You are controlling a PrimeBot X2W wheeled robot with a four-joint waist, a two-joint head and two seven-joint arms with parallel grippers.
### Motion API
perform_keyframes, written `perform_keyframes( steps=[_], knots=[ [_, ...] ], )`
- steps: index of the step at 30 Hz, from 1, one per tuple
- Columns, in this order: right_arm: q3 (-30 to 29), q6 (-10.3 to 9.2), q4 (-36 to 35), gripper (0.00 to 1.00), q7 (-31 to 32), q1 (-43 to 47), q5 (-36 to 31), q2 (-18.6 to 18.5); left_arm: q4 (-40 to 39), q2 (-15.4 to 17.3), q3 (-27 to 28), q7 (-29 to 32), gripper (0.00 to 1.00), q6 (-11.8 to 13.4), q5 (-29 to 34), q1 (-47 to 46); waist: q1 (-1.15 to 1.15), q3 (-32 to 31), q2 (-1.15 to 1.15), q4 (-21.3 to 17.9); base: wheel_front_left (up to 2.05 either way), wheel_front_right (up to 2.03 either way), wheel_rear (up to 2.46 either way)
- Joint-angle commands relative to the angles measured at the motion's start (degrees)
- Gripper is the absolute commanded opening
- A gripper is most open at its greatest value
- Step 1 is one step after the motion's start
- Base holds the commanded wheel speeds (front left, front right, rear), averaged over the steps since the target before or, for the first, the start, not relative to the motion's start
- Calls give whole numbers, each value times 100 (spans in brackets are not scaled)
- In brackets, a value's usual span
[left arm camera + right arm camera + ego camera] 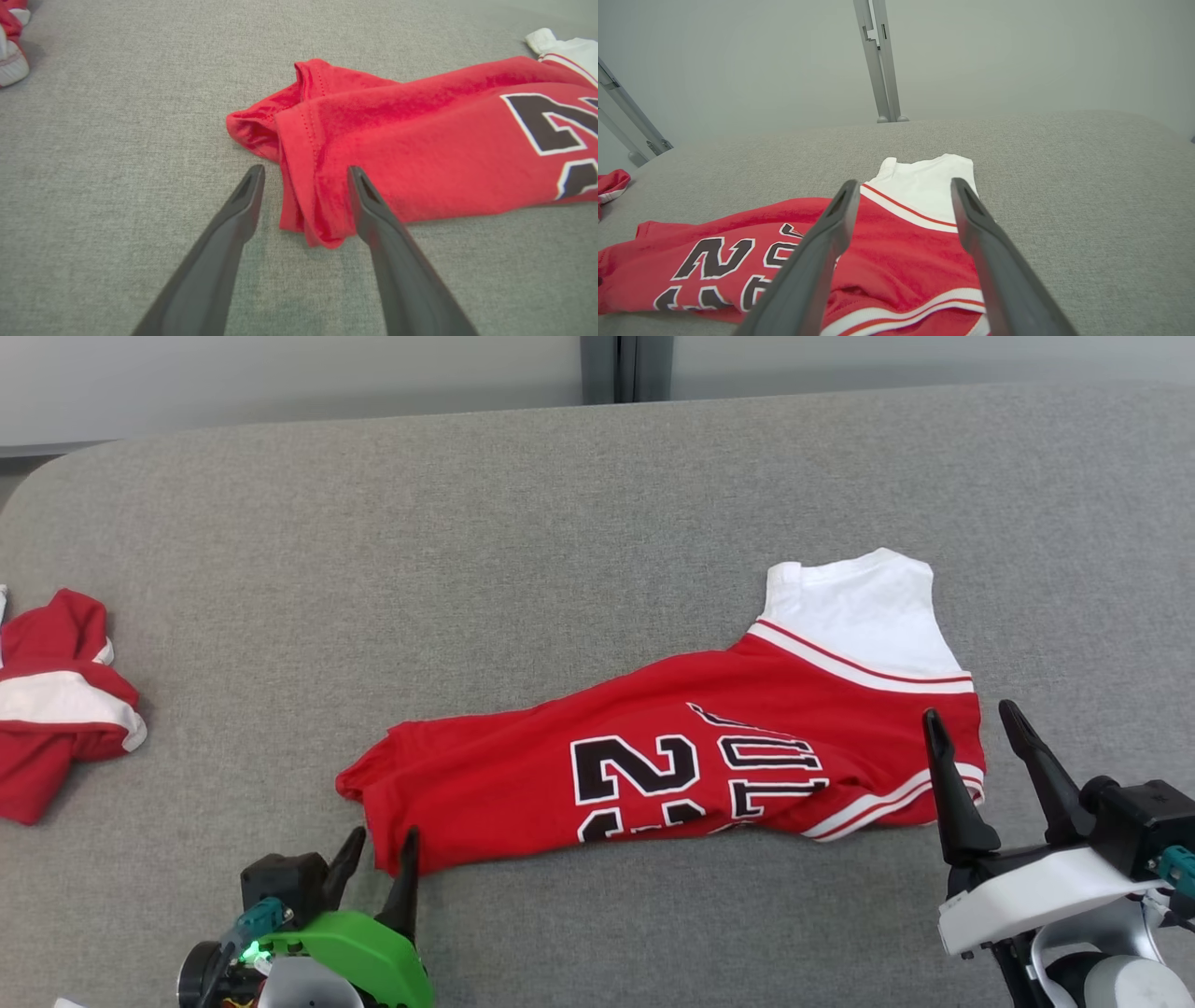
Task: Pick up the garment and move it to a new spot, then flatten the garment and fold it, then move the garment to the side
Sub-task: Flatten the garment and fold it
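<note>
Jersey [672, 756] lies folded lengthwise mid-surface [560, 523], hem end toward your left. Your left gripper [385, 845] straddles the near hem corner, your right gripper [971, 714] hovers over the striped corner. Both are well open and empty, likely staged for a two-corner pinch.

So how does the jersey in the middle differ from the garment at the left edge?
The jersey lies stretched out long; the other garment is bunched in a heap. The jersey shows black numbers edged in white; the other garment shows none. The left gripper and right gripper, both open, stand at the jersey's ends, away from the other garment. Both are red and white.
</note>
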Motion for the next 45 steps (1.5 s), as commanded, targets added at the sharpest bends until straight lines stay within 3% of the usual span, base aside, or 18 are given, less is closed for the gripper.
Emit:
perform_keyframes(
  steps=[1, 12, 18, 33, 41, 42, 43, 45],
  knots=[
    [-4, 0, 7, 100, -8, -73, 21, 3, 35, 52, 33, -43, 0, -46, -32, -121, 0, 9, 0, -32, 0, 0, 0],
    [-85, 0, 71, 100, -50, -130, 57, 43, -491, 429, 159, -286, 0, 80, 458, -787, 0, 19, 0, -63, 0, 0, 0],
    [-92, 0, 100, 100, -66, -197, 61, 65, -524, 377, 9, -181, 0, -1, 606, -1238, 0, 66, 0, -20, 0, 0, 0],
    [-112, 0, 189, 100, -73, -206, 53, 95, -422, 333, -899, 627, 0, -220, 324, 96, 0, 231, 0, 231, 0, 0, 0],
    [-154, -1, 183, 100, -68, -227, 11, 101, 48, 371, -761, 401, 0, -121, 217, 285, 0, 237, 0, 312, 0, 0, 0],
    [-163, 0, 177, 100, -70, -226, 4, 100, 61, 325, -713, 258, 44, -87, 250, 234, 0, 228, 0, 313, 0, 0, 0],
    [-183, 0, 163, 100, -77, -226, -8, 100, 47, 275, -670, 98, 100, -63, 248, 197, 0, 219, 0, 313, 0, 0, 0],
    [-231, 0, 131, 100, -85, -210, -36, 87, -4, 206, -520, -208, 100, 13, 209, 147, 0, 178, 0, 316, 0, 0, 0]
  ],
)
